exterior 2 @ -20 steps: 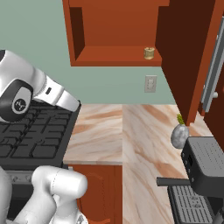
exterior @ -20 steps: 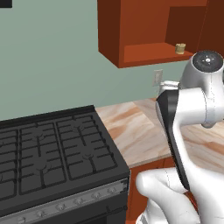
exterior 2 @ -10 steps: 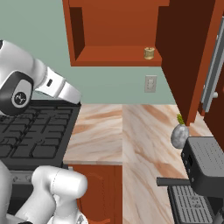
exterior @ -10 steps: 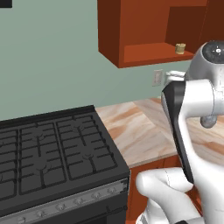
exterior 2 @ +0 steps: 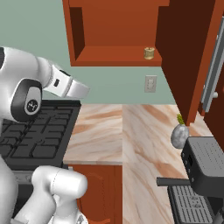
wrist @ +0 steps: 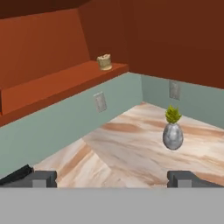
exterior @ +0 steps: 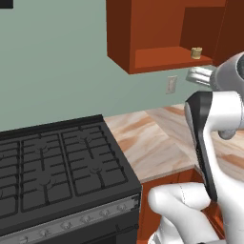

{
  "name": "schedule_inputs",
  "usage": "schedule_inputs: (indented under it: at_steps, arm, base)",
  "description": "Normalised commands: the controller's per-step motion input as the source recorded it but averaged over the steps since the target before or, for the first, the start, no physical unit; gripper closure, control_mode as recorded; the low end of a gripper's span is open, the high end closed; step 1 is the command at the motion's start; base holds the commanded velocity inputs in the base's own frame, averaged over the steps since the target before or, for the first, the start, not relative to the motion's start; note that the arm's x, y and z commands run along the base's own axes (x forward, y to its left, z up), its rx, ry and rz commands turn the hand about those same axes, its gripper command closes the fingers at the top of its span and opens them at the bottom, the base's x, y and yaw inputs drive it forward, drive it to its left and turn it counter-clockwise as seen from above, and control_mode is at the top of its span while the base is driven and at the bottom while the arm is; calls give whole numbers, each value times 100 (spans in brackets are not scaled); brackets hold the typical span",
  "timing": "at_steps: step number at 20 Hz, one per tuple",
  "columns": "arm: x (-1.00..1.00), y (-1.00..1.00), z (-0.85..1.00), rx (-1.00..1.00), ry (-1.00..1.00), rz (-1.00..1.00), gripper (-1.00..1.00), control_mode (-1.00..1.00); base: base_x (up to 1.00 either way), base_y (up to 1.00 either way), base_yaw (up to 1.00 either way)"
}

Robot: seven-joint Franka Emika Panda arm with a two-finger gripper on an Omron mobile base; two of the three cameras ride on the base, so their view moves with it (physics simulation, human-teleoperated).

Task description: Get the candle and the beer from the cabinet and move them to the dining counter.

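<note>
The cabinet (exterior: 143,28) (exterior 2: 113,26) (wrist: 43,43) hangs open on the wall, and its shelf holds the candle (exterior: 196,53) (exterior 2: 149,53) (wrist: 104,61), a small tan cylinder near the shelf's right end. My gripper (wrist: 113,179) is open with nothing between its fingertips (wrist: 43,178). It is well below and short of the candle, tilted down with the shelf and the worktop in view. The beer and the dining counter are out of view.
A black gas stove (exterior: 57,167) (exterior 2: 35,135) sits left of the marble worktop (exterior: 147,143) (exterior 2: 113,131). A small plant in a grey pot (exterior 2: 179,134) (wrist: 173,133) and a dark coffee machine (exterior 2: 203,175) stand at the right. The open cabinet door (exterior 2: 183,52) juts out above them.
My arm has swung up and toward the cabinet, with the forearm reaching further over the worktop. The candle has stayed in place and the gripper is still open.
</note>
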Motion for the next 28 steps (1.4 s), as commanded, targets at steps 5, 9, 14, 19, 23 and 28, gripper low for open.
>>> schedule_inputs:
  at_steps: [5, 9, 14, 19, 23, 28]
  arm:
    - [45, -9, 28, 0, -5, -4, -100, -100]
    - [49, -10, 30, 0, 0, -2, -100, -100]
    - [55, -19, 20, 0, 0, 0, -100, -100]
    - [53, -26, 12, 0, 1, 0, -100, -100]
    - [48, -32, 12, -1, 4, 0, -100, -100]
    - [44, -33, 8, -4, 6, 0, -100, -100]
  base:
    - [0, 0, 0]
    - [0, 0, 0]
    - [0, 0, 0]
    - [0, 0, 0]
    - [0, 0, 0]
    - [0, 0, 0]
